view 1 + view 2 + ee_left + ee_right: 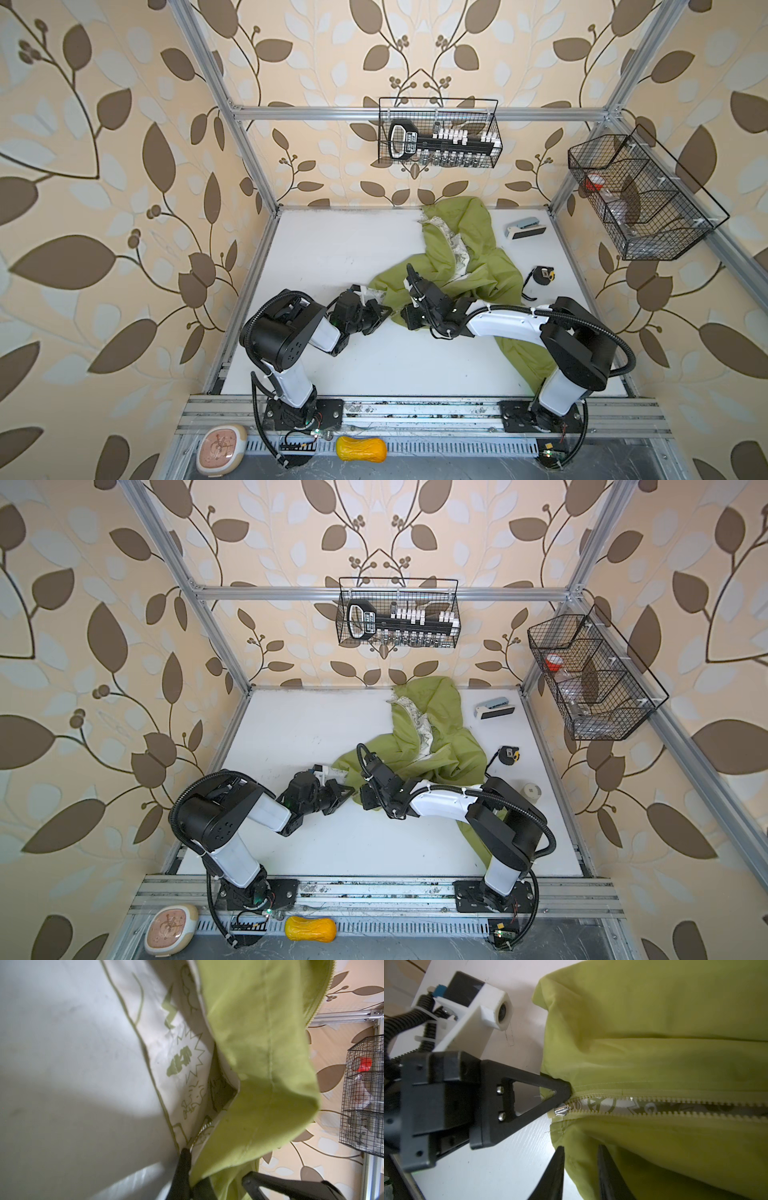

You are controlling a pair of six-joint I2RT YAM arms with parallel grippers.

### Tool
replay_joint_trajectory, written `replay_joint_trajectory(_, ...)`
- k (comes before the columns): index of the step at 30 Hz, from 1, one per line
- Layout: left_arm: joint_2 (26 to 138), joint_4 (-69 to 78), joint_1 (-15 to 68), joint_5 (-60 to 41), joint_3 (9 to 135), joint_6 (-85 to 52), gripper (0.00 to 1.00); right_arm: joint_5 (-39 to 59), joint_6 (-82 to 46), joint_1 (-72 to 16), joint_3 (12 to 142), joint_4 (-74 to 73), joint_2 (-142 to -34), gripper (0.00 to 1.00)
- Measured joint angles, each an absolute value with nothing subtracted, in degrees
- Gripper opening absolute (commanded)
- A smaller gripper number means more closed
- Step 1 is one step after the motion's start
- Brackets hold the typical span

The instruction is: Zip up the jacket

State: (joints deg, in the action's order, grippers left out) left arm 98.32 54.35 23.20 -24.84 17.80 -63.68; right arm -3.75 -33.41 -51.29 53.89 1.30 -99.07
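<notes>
The olive-green jacket (457, 249) (440, 746) lies crumpled on the white table (332, 249), its printed white lining showing along the open front. My left gripper (388, 311) (351, 791) (188, 1157) is shut on the jacket's bottom hem (550, 1093), right beside the silver zipper slider (561, 1110). Beyond the slider the zipper teeth (654, 1098) run apart with lining between them. My right gripper (407, 320) (368, 800) (580, 1151) sits just beside the left one, its fingers open and empty over the jacket's edge below the zipper.
A pale blue-and-white stapler-like device (524, 229) and a black-and-yellow tape measure (542, 275) lie to the right of the jacket. Wire baskets hang on the back wall (440, 137) and right frame (640, 199). An orange gourd (360, 449) lies on the front rail.
</notes>
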Motion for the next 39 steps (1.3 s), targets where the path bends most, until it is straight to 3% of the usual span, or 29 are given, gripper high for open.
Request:
replay_joint_trajectory(4, 98.32, 54.37, 23.2, -24.84, 17.78, -63.7, 0.09, -3.42, -33.78, -51.68, 53.8, 0.78, -102.0, 0.27)
replay_joint_trajectory(7, 98.32, 55.53, 23.18, -25.02, 17.3, -64.31, 0.31, -3.2, -34.33, -51.92, 53.54, 0.05, -102.65, 0.26)
replay_joint_trajectory(12, 97.97, 58.72, 23.2, -24.93, 16.56, -65.63, 0.45, -2.52, -35.18, -52.07, 52.93, -2.17, -103.77, 0.25)
replay_joint_trajectory(18, 98.0, 61.54, 23.62, -24.82, 14.98, -67.51, 0.43, -2.31, -36.29, -52.12, 52.05, -4.4, -104.07, 0.24)
replay_joint_trajectory(25, 101.58, 68.25, 26.13, -23.77, 13.26, -70.89, 0.31, -1.87, -37.3, -52.12, 51.72, -5.39, -104.07, 0.23)
replay_joint_trajectory(33, 104.03, 74.06, 27.07, -23.24, 11.66, -73.54, 0.32, -1.43, -37.95, -52.12, 51.24, -6.46, -104.12, 0.22)
replay_joint_trajectory(39, 104.51, 73.95, 27.07, -23.05, 11.68, -73.97, 0.21, -1.04, -38.54, -52.14, 50.96, -7.09, -104.12, 0.21)
